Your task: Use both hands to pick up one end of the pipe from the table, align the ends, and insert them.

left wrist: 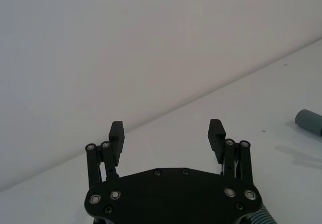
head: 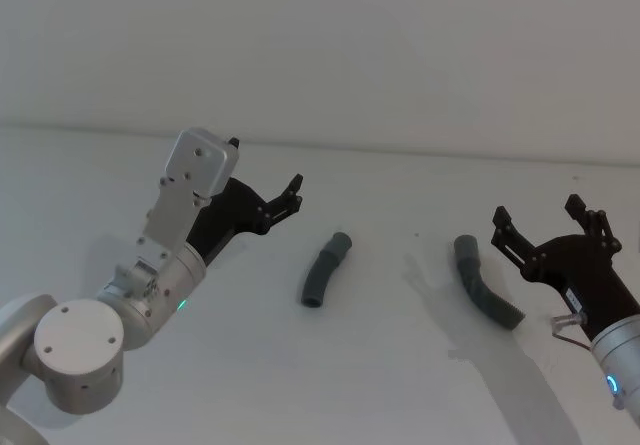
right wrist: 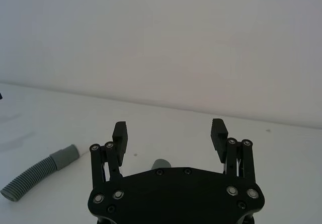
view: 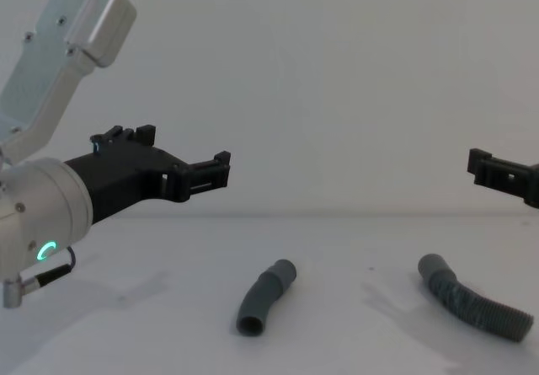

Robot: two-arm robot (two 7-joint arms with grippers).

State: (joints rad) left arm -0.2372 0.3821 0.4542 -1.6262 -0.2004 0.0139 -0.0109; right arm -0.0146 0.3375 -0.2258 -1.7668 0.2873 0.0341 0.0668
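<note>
Bent pipe, corrugated pipe lie on table; open-fingered left gripper, right gripper should grasp near mating ends.

White table, two hose bits lying on it

I'm looking down at the matte table. The short bent piece is lying flat near the middle, and the corrugated piece is lying to its right, well apart, with its smooth cuff pointing toward the far edge.
</note>
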